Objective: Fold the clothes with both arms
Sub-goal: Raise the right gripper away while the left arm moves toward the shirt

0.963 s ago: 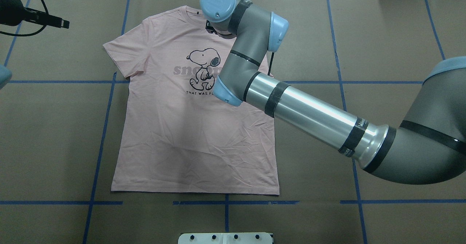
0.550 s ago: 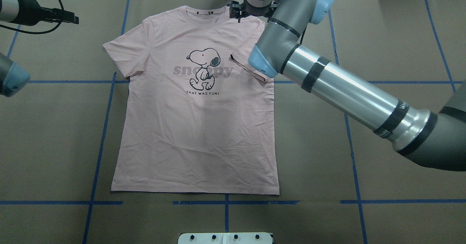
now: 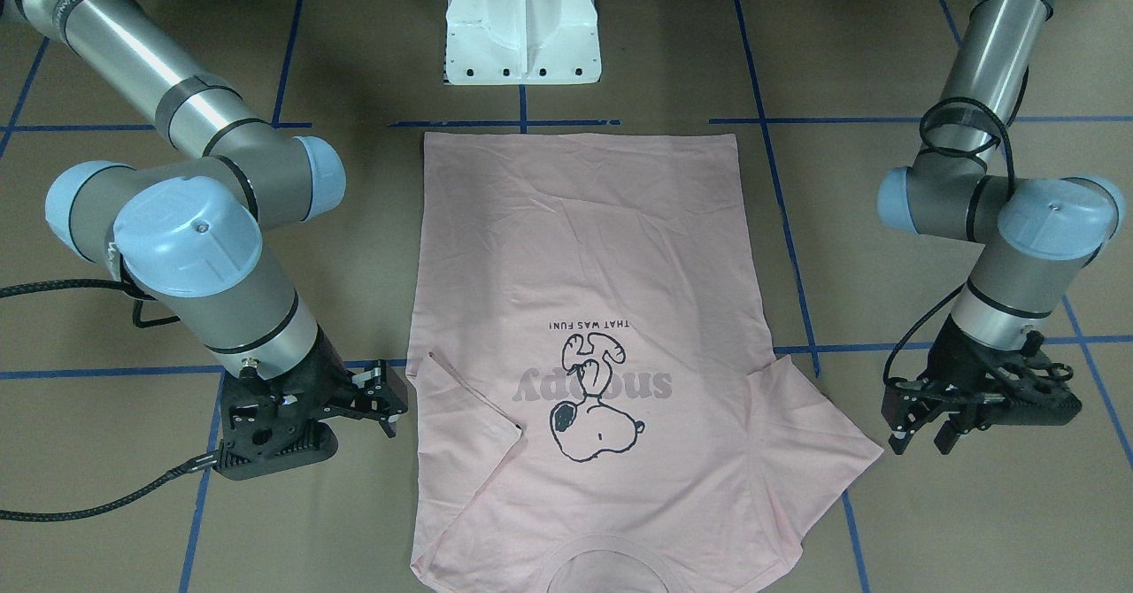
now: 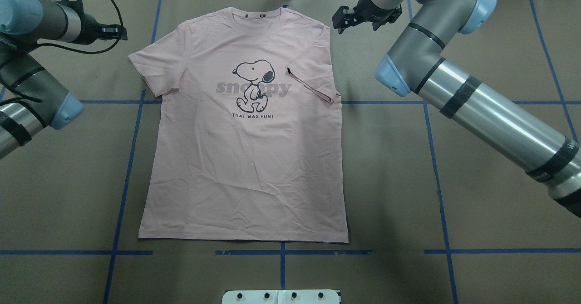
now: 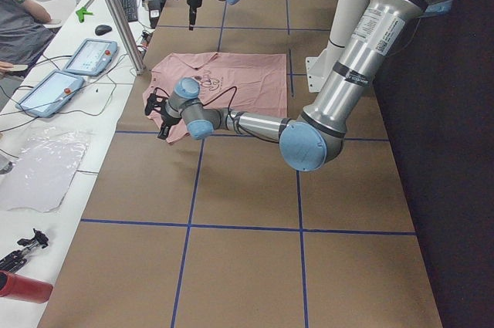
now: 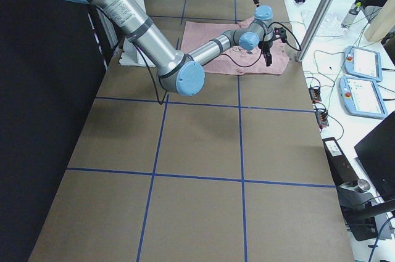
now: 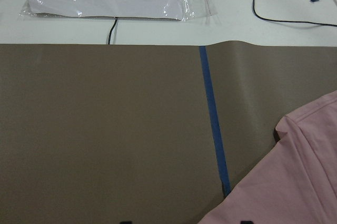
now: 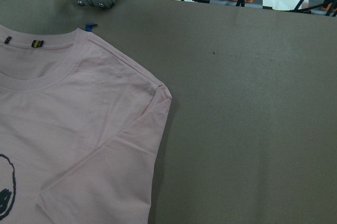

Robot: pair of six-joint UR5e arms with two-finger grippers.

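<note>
Jaws on both arms stand apart and hold nothing. Those of the right arm (image 4: 476, 106) hang just off the shirt's shoulder, and those of the left arm (image 4: 34, 79) are near the spread sleeve (image 4: 150, 68), touching no cloth. The pink T-shirt (image 4: 245, 172) lies flat, print up, on the tabletop (image 4: 454, 181), its other sleeve (image 4: 313, 79) already folded inward. The sleeve folds look half done. Next, the left jaws should drop, pinch the spread sleeve's edge and carry it inward.

INVENTORY COUNT

Note one T-shirt (image 4: 245, 159); two arms (left arm (image 4: 32, 81), right arm (image 4: 490, 113)); two grippers (left gripper (image 3: 919, 441), right gripper (image 3: 394, 409)); one white pedestal base (image 3: 522, 26); two touch-screen pendants (near pendant (image 5: 48, 90), far pendant (image 5: 90, 56)); one clear plastic bag (image 5: 42, 170).
</note>
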